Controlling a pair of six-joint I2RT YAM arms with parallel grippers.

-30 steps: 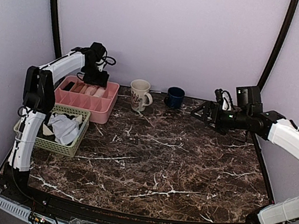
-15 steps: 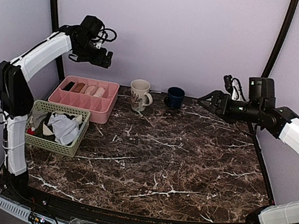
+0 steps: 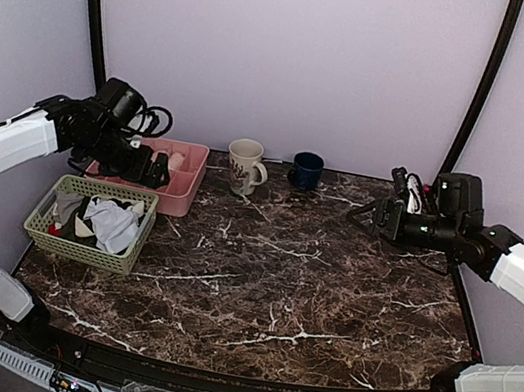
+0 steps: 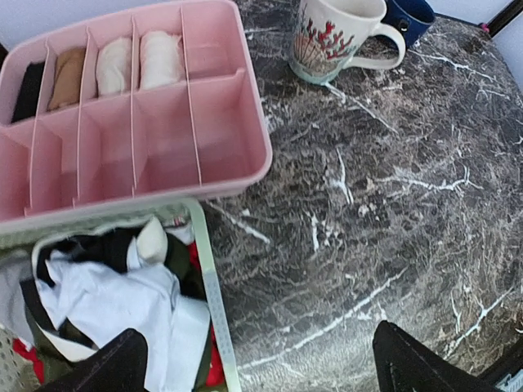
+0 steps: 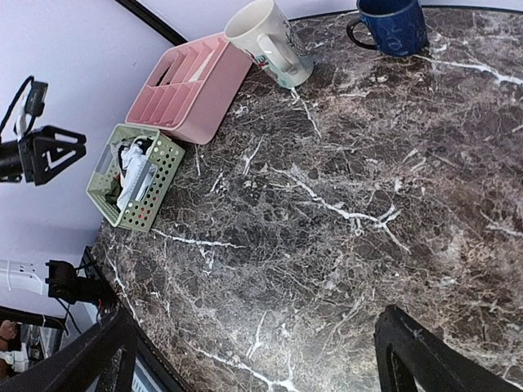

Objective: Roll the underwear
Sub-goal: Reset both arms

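Note:
A cream-beige bit of fabric (image 4: 151, 239), which may be the underwear, pokes up among the clothes in the green basket (image 4: 204, 278); no label shows. In the top view it is a pale tip (image 3: 137, 207) at the basket's (image 3: 80, 251) far right. My left gripper (image 3: 156, 175) is open and empty, hovering over the near edge of the pink organizer (image 3: 180, 200), above the basket's far right corner. Its wrist view shows the wide gap (image 4: 261, 367) over the basket rim and table. My right gripper (image 3: 365, 215) is open and empty, above the table's far right (image 5: 257, 343).
A white cloth (image 4: 106, 298) lies on top of dark and red clothes in the basket. The organizer (image 4: 245, 175) holds several rolled garments (image 4: 114, 65) in its back row. A patterned mug (image 3: 244, 166) and a blue cup (image 3: 306, 169) stand at the back.
My left arm swung up from the organizer and came back down toward the basket's far right corner. My right arm rose, then lowered and drew slightly right. Both grippers stay open.

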